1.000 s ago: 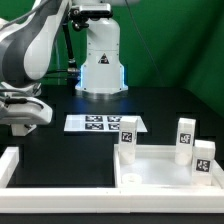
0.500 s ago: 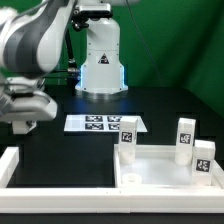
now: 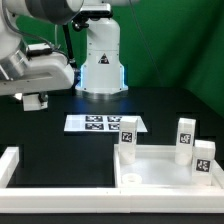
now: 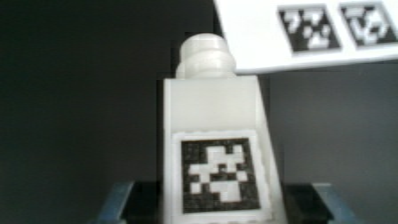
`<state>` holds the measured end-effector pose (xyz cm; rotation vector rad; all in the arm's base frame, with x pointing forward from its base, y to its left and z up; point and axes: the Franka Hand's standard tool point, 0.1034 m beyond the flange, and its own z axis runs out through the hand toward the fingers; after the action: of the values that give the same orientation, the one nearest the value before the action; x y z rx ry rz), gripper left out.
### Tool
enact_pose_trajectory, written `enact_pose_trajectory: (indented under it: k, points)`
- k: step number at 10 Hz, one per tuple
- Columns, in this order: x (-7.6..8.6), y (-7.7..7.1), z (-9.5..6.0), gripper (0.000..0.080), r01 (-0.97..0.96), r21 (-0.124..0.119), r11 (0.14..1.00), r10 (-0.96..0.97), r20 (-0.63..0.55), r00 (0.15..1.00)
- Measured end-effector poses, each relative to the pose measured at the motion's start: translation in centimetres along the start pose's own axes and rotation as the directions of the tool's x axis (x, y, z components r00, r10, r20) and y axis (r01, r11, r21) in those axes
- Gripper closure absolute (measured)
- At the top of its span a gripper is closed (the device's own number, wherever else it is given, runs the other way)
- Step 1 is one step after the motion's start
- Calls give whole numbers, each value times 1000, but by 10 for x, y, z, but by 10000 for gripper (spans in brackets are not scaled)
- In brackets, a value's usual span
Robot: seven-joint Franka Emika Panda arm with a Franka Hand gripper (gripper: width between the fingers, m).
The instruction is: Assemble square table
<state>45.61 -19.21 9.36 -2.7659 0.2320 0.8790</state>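
Note:
In the wrist view a white leg block [image 4: 217, 120] with a rounded peg end and a black-and-white tag sits between my fingers [image 4: 128, 200], and my gripper [image 4: 222, 205] is shut on it. In the exterior view the gripper [image 3: 35, 100] hangs above the table on the exterior view's left, and the held leg is barely visible there. The square tabletop [image 3: 150, 185] lies at the front on the exterior view's right. Three legs stand upright on it: one [image 3: 128, 136] at its far left corner, one [image 3: 185, 140] at the far right, and one [image 3: 204, 158] nearer on the right.
The marker board [image 3: 105, 124] lies flat on the black table behind the tabletop, and it also shows beyond the held leg [image 4: 320, 30]. A long white rail [image 3: 40, 192] with an upturned end runs along the front left. The robot base [image 3: 100, 60] stands at the back.
The arm has risen and swung toward the exterior view's right, carrying the gripper up from the table. The grip on the leg is unchanged.

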Motion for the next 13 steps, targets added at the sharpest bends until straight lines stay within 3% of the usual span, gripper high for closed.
enact_pose_trajectory:
  k: [1,2,4,6,10,11,12,13]
  points:
    - [-1,-2,-3,510,3,-10,1000,-4,-89,996]
    - [5,-17,-12,510,-18,-39,999,11,-159,987]
    - [35,-92,-50,509,-30,-86,996,0,-329,944]
    - [50,-128,-80,509,0,-130,991,-60,-453,890]
    - [59,-114,-82,509,-36,-168,985,-91,-688,720]
    - [60,-120,-82,509,-48,-161,986,-85,-722,686]
    - [69,-138,-90,509,-59,-144,988,-78,-783,617]
    - [82,-151,-90,509,-71,-143,987,-82,-836,543]
